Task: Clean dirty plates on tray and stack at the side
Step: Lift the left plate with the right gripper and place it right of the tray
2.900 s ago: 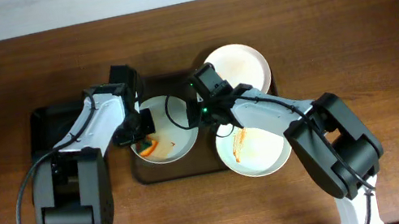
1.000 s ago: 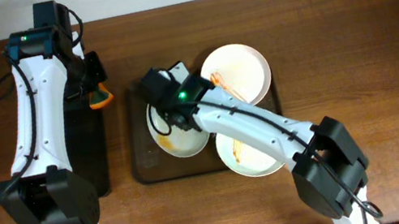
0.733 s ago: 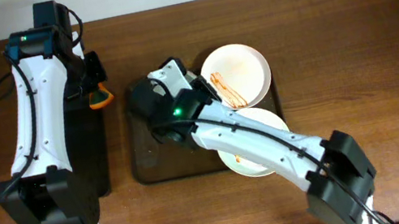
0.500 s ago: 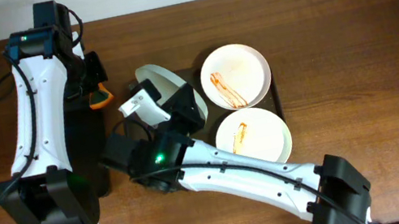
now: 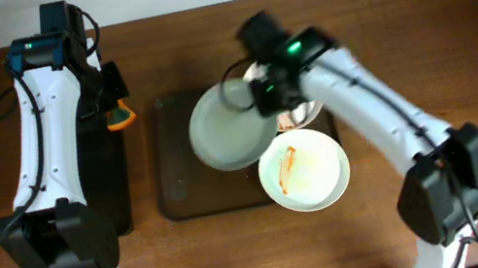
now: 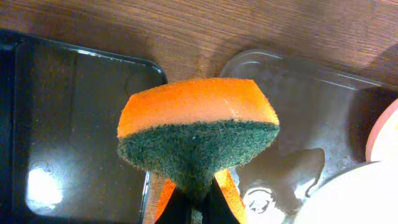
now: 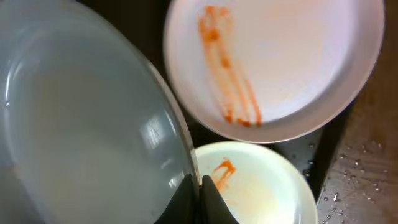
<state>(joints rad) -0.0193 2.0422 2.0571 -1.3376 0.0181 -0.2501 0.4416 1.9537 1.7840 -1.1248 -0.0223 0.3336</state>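
The right gripper [image 7: 198,188] is closed down to a thin slit on the rim of the clean plate [image 7: 81,124]. In the wrist view its dark fingers [image 7: 186,198] pinch that rim at the plate's 4 o'clock edge. The plate shows plain greyish white with no sauce.

From overhead, the clean plate [image 5: 228,126] hangs tilted over the middle of the tray [image 5: 178,179], at 8 o'clock from the right gripper [image 5: 265,100]. The right arm rises from its base at the 5 o'clock corner of the table [image 5: 459,36] and bends back toward 10 o'clock, with its wrist above the tray's far side.

The streaked plate [image 7: 280,56] carries long orange-red lines. Overhead, this streaked plate [image 5: 303,115] is mostly hidden under the right wrist. The smeared plate [image 5: 310,173] lies at 5 o'clock from the gripper, overlapping the tray's near right corner. In the wrist view the smeared plate [image 7: 261,186] sits just beside the fingers.

The left gripper [image 6: 194,202] is clamped tightly on the sponge [image 6: 199,134], which has an orange layer over a green scouring layer. The sponge hangs above the gap between the black tray [image 6: 62,124] and the tray [image 6: 311,106]. Overhead, the left arm stretches toward 12 o'clock above the black tray [image 5: 116,190]. The left gripper [image 5: 116,108] holds the sponge [image 5: 124,118] at the tray's 10 o'clock corner, well apart from the plates.
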